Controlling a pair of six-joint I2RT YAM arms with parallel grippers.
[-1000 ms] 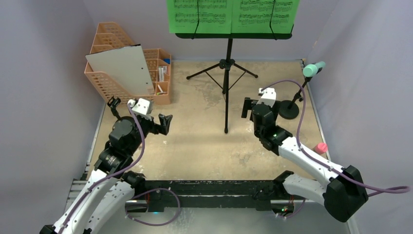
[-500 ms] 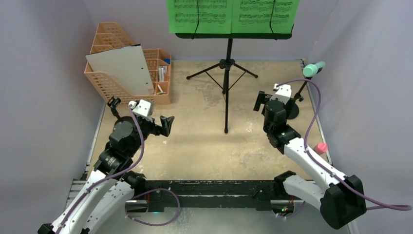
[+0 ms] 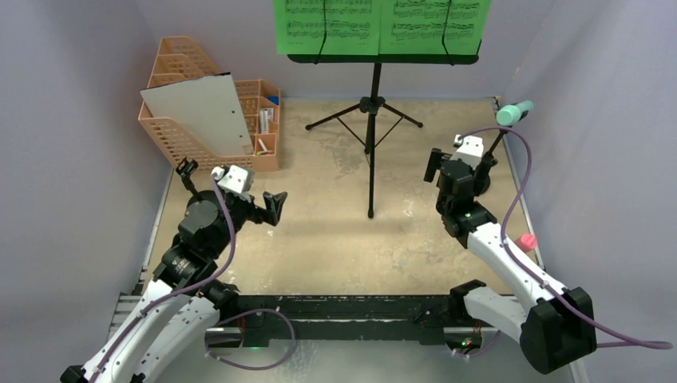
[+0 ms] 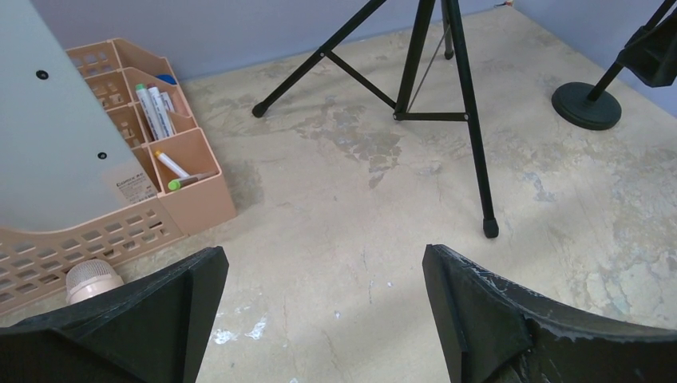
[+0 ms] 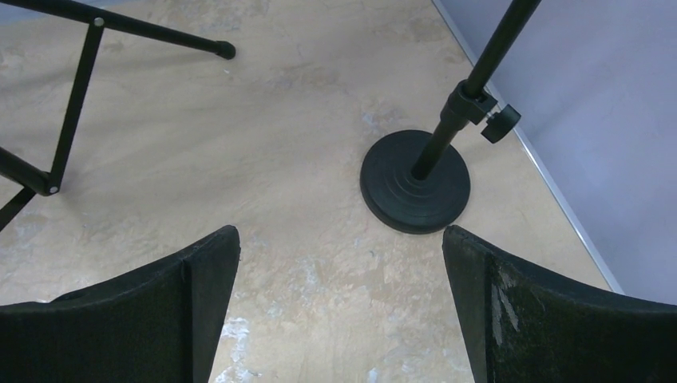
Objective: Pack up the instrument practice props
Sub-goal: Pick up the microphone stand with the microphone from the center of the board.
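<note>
The black music desk (image 3: pixel 383 57) stands at the back centre on tripod legs (image 3: pixel 371 108) and carries two green sheet-music pages (image 3: pixel 326 24) (image 3: pixel 435 24). At the right wall a mint microphone (image 3: pixel 513 113) sits on a black round-based holder (image 5: pixel 415 180). A pink microphone (image 3: pixel 524 242) shows at the right edge of the table. My right gripper (image 3: pixel 461 161) hovers open just short of that holder's base, with nothing between its fingers (image 5: pixel 339 311). My left gripper (image 3: pixel 231 183) is open and empty over bare table in front of the organizer (image 4: pixel 323 319).
An orange mesh organizer (image 3: pixel 172 136) with pens and a grey-white board (image 3: pixel 199 112) leaning in it stands at the back left. A pale microphone sits by its front. Purple walls close in on the left, back and right.
My right gripper has moved right and away from me, up to the microphone holder. The left gripper has opened slightly wider and barely shifted.
</note>
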